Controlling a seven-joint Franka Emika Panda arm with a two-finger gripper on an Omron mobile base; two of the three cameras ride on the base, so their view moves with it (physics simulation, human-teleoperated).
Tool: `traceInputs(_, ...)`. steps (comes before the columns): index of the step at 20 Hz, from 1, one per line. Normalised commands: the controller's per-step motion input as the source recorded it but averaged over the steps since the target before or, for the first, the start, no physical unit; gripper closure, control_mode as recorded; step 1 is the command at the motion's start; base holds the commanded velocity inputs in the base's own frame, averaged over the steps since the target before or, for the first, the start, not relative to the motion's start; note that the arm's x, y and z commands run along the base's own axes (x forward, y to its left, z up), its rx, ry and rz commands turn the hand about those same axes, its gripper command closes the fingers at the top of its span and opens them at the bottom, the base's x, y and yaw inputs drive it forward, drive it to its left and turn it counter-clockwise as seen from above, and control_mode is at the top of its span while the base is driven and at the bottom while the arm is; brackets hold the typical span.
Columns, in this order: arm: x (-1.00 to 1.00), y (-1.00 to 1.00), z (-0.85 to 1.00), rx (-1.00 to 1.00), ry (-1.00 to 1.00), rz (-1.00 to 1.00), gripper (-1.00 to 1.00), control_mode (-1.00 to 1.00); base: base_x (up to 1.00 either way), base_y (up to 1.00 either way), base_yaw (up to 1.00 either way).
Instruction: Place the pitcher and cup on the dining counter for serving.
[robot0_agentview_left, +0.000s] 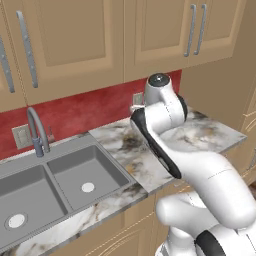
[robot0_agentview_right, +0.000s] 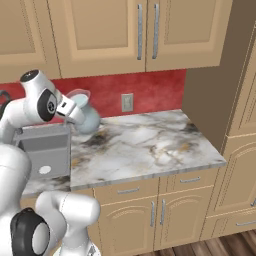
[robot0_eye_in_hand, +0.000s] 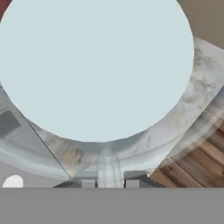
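Pitcher (robot0_agentview_right: 86, 116), tilted, lifted above marble counter (robot0_agentview_right: 150, 145) beside sink (robot0_agentview_right: 47, 147), handle pinched between nearly closed jaws of gripper (robot0_eye_in_hand: 110, 183); bare marble stretches beyond

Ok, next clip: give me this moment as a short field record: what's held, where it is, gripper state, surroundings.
held object: pitcher, pale blue-grey, tilted, at the gripper
pitcher position: over the marble counter near the sink, just in front of the red backsplash; whether it touches the counter cannot be told
gripper state: fingers shut on the pitcher's handle
hand view: the pitcher's round body fills most of the frame
nearby: faucet, wall outlet, upper cabinets
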Motion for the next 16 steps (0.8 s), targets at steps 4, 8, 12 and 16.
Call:
traceInputs(4,-0.64,-0.26,0.20,0.13,0.03,0.28,1.00,-1.00,0.00,0.00,0.00)
traceInputs(8,-0.48,-0.03,0.00,0.03,0.01,0.09,1.00,-1.00,0.00,0.00,0.00)
traceInputs(12,-0.21,0.00,0.00,0.00,0.00,0.04,1.00,1.00,-0.72,0.00,0.29)
traceInputs(16,0.00,0.00,0.00,0.00,0.00,0.00,1.00,1.00,-0.64,0.10,0.83)
